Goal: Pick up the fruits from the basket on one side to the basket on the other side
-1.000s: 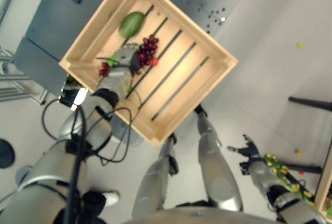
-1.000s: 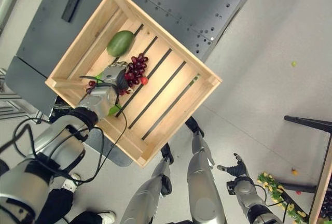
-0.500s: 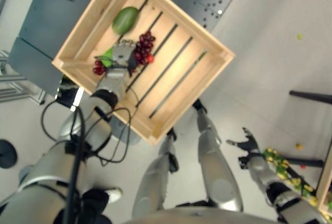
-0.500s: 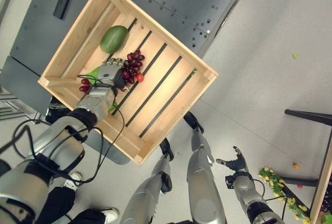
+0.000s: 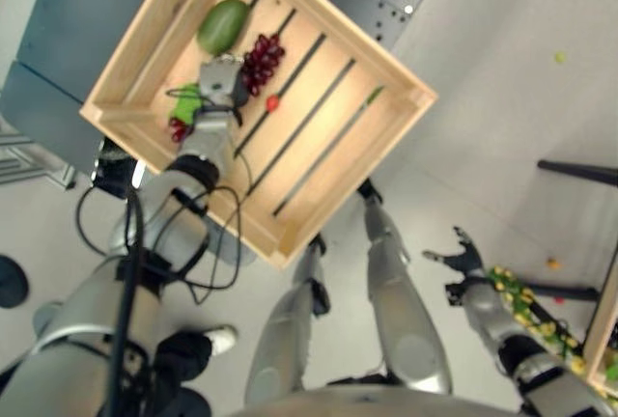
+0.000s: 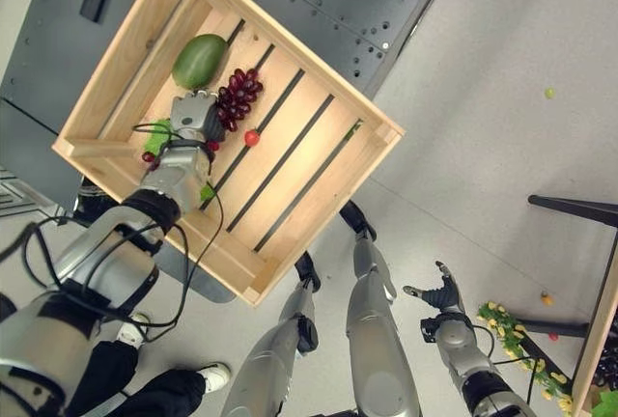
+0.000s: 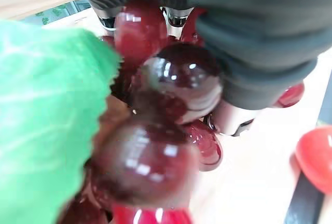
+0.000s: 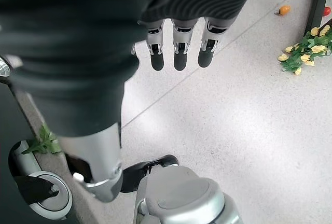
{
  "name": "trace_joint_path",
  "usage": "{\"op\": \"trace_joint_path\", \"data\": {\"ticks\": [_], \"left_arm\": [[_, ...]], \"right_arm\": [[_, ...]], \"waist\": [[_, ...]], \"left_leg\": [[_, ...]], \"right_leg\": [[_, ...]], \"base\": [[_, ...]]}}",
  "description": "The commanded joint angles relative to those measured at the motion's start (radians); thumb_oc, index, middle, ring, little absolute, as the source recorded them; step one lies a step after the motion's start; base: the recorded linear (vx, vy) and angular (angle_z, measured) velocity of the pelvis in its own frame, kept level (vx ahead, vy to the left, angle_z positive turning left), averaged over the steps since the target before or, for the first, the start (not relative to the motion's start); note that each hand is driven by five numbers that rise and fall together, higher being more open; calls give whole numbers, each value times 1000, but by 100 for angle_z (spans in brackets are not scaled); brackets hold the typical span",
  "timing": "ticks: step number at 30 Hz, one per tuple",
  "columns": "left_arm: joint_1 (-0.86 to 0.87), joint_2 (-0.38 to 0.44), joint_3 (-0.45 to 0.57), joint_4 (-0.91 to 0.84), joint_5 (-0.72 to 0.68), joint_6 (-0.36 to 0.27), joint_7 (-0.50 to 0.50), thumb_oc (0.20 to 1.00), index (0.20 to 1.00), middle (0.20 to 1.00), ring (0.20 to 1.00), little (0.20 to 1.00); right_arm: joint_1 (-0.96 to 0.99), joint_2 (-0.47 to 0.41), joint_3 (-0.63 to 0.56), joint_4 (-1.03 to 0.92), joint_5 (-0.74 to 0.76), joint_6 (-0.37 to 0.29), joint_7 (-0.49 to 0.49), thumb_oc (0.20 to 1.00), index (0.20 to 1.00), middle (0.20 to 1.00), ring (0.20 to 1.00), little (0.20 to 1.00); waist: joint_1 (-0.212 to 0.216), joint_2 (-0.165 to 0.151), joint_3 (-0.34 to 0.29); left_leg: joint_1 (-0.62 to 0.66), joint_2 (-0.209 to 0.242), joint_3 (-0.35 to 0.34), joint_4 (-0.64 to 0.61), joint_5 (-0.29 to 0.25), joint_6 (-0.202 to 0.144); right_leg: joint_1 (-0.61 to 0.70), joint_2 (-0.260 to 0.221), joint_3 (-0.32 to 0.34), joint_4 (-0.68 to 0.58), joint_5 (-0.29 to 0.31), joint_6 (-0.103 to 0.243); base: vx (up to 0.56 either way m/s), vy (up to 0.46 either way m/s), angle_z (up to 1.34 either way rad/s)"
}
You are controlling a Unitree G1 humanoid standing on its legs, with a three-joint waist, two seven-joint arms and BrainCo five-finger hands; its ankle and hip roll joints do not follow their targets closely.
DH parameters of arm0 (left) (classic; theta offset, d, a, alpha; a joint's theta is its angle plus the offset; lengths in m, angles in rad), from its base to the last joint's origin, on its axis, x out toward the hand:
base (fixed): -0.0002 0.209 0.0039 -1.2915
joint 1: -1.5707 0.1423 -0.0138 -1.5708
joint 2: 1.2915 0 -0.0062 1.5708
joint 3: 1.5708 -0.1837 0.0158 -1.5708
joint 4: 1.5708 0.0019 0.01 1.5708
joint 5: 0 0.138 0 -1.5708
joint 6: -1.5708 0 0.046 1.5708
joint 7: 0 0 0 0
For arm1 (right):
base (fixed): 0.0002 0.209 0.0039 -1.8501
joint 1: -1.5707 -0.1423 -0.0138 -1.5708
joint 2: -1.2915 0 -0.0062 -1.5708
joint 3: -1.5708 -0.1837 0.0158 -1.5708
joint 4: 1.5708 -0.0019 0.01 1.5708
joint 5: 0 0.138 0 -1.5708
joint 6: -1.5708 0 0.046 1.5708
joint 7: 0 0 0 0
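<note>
I see my left hand (image 6: pixel 193 116) in the wooden basket (image 6: pixel 319 185) with fingers closed around the red grapes (image 7: pixel 171 86). My right hand (image 6: pixel 442 296) hangs low, fingers straight.

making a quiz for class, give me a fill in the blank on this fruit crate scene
1. The left hand is inside the wooden ____.
2. The green mango lies next to the dark red ____.
3. The right hand hangs over the floor with its fingers ____.
4. The small tomato is ____ in colour.

Missing words: crate; grapes; open; red
</note>
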Motion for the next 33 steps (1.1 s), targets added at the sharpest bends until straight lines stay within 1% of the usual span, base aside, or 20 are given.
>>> {"op": "trace_joint_path", "data": {"ticks": [1,5,8,9,10,11,13,14,16,17,19,21,22,23,24,25,26,27,29,33], "left_arm": [[61,-42,14,112,-71,-20,-38,200,200,200,200,200],[83,-33,66,71,-184,-58,6,200,200,200,200,200],[94,12,99,47,-270,-98,4,200,200,200,200,200],[96,11,98,47,-270,-98,4,200,200,200,200,200],[108,30,119,20,-320,-124,4,200,200,200,200,200],[108,30,119,20,-320,-124,4,200,200,200,200,200],[144,40,147,-37,-390,-158,15,200,200,200,200,200],[196,52,166,-135,-418,-188,34,200,200,200,200,200],[296,57,207,-268,-478,-229,36,200,200,200,200,200],[327,63,218,-330,-474,-231,47,200,200,200,200,200],[436,68,271,-470,-553,-274,37,200,200,200,200,200],[522,78,308,-604,-565,-296,31,200,200,200,200,200],[562,71,334,-653,-605,-315,16,200,200,200,200,200],[590,75,345,-701,-597,-322,5,200,200,200,200,200],[594,76,347,-705,-597,-320,4,200,200,200,200,200],[650,79,374,-788,-645,-348,-16,200,200,200,200,200],[650,80,374,-788,-645,-347,-16,200,200,200,200,200],[692,82,393,-848,-680,-366,-44,200,200,200,200,200],[730,79,406,-899,-740,-383,-82,200,200,200,200,200],[777,95,430,-968,-803,-396,-137,200,200,200,200,200]], "right_arm": [[36,-9,-13,5,17,-35,-26,1000,1000,1000,1000,1000],[41,-1,-11,5,24,-41,-31,1000,1000,1000,1000,1000],[44,-1,-16,6,27,-42,-27,1000,1000,1000,1000,1000],[47,-1,-16,6,27,-42,-27,1000,1000,1000,1000,1000],[54,0,-21,2,27,-42,-22,1000,1000,1000,1000,1000],[53,0,-21,2,27,-42,-22,1000,1000,1000,1000,1000],[63,4,-28,0,26,-43,-18,1000,1000,1000,1000,1000],[73,9,-35,-8,23,-45,-15,1000,1000,1000,1000,1000],[88,17,-49,-17,22,-47,-9,1000,1000,1000,1000,1000],[90,19,-50,-22,21,-49,-7,1000,1000,1000,1000,1000],[104,25,-66,-30,19,-47,1,1000,1000,1000,1000,1000],[114,28,-73,-39,9,-44,9,1000,1000,1000,1000,1000],[116,30,-79,-39,11,-43,16,1000,1000,1000,1000,1000],[112,32,-83,-33,11,-43,18,1000,1000,1000,1000,1000],[112,32,-82,-33,11,-43,19,1000,1000,1000,1000,1000],[113,36,-85,-30,7,-37,30,1000,1000,1000,1000,1000],[113,36,-84,-30,7,-37,30,1000,1000,1000,1000,1000],[113,36,-84,-25,-2,-30,45,1000,1000,1000,1000,1000],[114,36,-83,-27,-6,-25,61,1000,1000,1000,1000,1000],[115,27,-69,-38,-26,-17,93,1000,1000,1000,1000,1000]], "waist": [[-7,-69,12],[2,-73,12],[6,-73,12],[7,-72,12],[9,-72,12],[9,-72,12],[17,-69,12],[22,-71,12],[34,-70,12],[35,-71,12],[47,-69,12],[53,-71,12],[59,-70,12],[62,-73,12],[61,-74,12],[66,-77,12],[65,-77,12],[72,-81,12],[78,-83,11],[90,-92,-6]], "left_leg": [[-76,-5,-23,88,-35,-32],[-66,-4,-34,89,-33,-35],[-56,-4,-39,90,-32,-36],[-51,-3,-40,89,-37,-35],[-52,-5,-42,92,-32,-37],[-53,-5,-42,92,-31,-37],[-43,-5,-51,91,-35,-36],[-44,-5,-56,92,-28,-37],[-34,-3,-66,95,-32,-36],[-38,-5,-70,97,-27,-37],[-31,-6,-79,100,-33,-35],[-35,-11,-89,107,-29,-36],[-30,-11,-94,111,-35,-34],[-34,-13,-97,115,-30,-36],[-34,-13,-98,115,-31,-36],[-31,-12,-105,121,-32,-35],[-32,-13,-106,120,-32,-35],[-28,-13,-115,126,-33,-33],[-12,-12,-122,133,-43,-31],[7,-11,-136,144,-50,-30]], "right_leg": [[-19,48,-14,47,-72,33],[-3,46,-23,46,-73,31],[11,45,-26,45,-74,31],[16,46,-27,44,-77,31],[17,44,-28,44,-73,30],[17,44,-28,44,-73,30],[31,44,-34,42,-77,29],[31,43,-38,43,-75,28],[44,41,-45,44,-81,26],[41,40,-47,45,-77,25],[54,40,-54,45,-83,23],[57,38,-61,46,-79,20],[64,39,-65,48,-84,19],[62,37,-67,49,-81,18],[63,37,-67,50,-82,18],[71,36,-75,53,-84,15],[70,36,-76,53,-84,15],[79,35,-81,57,-87,14],[99,35,-85,59,-94,13],[127,31,-95,68,-103,9]], "base": [[0,0,0],[0,0,0],[0,0,0],[-26,-21,-4],[-10,-9,-5],[-26,-22,-5],[0,0,0],[-21,-39,2],[-14,-43,2],[4,-27,3],[-14,-29,11],[-26,-18,12],[-26,-23,8],[-19,-20,11],[-43,-33,22],[-21,-13,24],[-32,-22,23],[-3,-4,11],[-4,-2,2],[-4,-5,10]]}}
